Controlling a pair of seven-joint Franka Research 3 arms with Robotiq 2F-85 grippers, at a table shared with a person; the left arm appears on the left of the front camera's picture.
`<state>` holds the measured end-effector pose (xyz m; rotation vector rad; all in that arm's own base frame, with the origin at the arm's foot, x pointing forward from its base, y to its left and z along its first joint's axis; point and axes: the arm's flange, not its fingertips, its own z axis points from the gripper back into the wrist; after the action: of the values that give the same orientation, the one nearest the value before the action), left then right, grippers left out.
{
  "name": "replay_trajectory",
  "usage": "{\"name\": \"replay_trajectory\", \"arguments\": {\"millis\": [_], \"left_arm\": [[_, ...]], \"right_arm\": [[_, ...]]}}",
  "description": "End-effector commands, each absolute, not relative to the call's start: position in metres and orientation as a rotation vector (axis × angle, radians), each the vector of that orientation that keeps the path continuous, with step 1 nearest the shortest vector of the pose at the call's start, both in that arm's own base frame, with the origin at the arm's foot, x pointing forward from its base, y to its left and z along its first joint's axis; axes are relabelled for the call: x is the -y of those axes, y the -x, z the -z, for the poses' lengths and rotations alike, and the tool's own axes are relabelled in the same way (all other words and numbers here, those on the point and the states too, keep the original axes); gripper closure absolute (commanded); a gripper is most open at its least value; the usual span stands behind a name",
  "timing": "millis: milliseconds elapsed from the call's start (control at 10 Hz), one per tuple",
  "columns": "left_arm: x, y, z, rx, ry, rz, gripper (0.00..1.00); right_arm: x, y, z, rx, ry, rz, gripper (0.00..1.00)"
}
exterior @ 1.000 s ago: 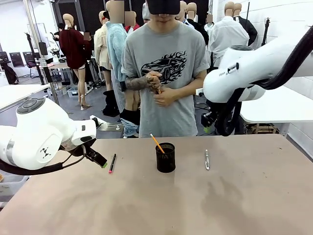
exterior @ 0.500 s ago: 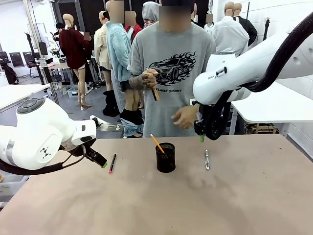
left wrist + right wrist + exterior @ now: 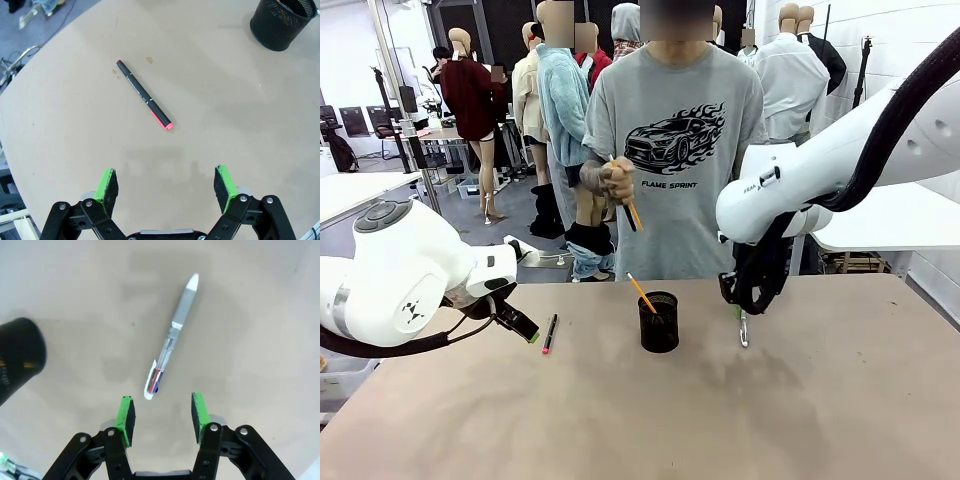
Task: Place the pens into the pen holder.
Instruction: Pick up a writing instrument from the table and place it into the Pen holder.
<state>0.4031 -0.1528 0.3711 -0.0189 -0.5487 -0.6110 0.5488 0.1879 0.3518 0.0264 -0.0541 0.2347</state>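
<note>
Lower than a second ago, the right tool [image 3: 162, 412] has come down to hang just above the silver-grey pen [image 3: 172, 337], which lies flat on the surface [image 3: 820, 400] to the right of the pen holder [image 3: 659, 322]. Its jaws stand about half open with nothing between them; the pen's clip end lies just ahead of the green pads, and the barrel runs away at a slant, so the jaws are not yet square across it.

The left tool [image 3: 167, 182] has not shifted; it hovers fully open and empty near the black pen [image 3: 144, 95] with the pink-red end, which lies flat, well apart from the holder. The orange-yellow pen [image 3: 641, 292] already leans inside the holder, which stands upright mid-surface. The person's hand [image 3: 615, 180] has moved too, and holds a couple of thin sticks at chest height.

Risks, as I judge them:
- closing near the pen's end rather than mid-barrel could let it pivot or slip out;
- with so thin a pen lying flat, the pads could scrape the surface or miss;
- a tilted pen could catch the rim and tip the light holder.
</note>
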Motion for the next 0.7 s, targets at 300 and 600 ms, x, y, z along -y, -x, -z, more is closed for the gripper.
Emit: {"name": "replay_trajectory", "arguments": {"millis": [300,600], "left_arm": [[0.151,-0.403,-0.371,0.549,0.021,0.607,0.00],[0.151,-0.403,-0.371,0.549,0.021,0.607,0.00]], "right_arm": [[-0.192,-0.560,-0.323,0.072,0.034,-0.137,0.42],[-0.186,-0.555,-0.324,0.042,-0.017,-0.167,0.42]]}}
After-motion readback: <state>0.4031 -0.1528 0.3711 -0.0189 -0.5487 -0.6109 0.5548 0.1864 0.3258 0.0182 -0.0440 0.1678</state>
